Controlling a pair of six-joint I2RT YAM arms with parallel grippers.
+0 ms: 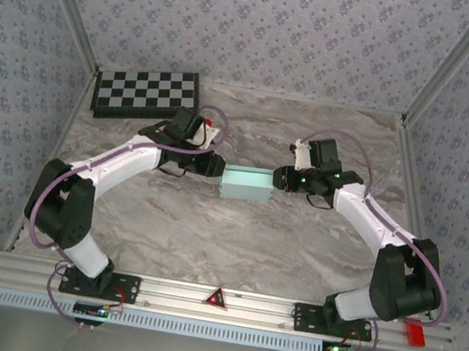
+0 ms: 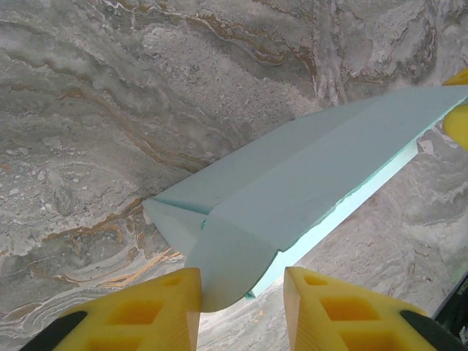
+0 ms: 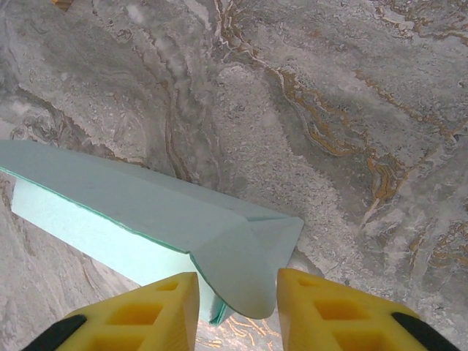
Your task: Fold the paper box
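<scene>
Paper box (image 1: 246, 184) end-on between opposing fingers (image 2: 146, 314)

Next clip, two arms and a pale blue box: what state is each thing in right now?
paper box: partly folded, rounded end flaps not tucked in.
left gripper: open, jaws astride one end flap, gap showing.
right gripper: jaws astride the other end flap; pressing or not, unclear.
checkerboard: lying flat at the far left, apart from both arms.

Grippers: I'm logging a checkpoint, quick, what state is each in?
Left gripper: fingers straddle the paper box end flap; grip cannot be told.
Right gripper: same at the other end; cannot be told.
</scene>
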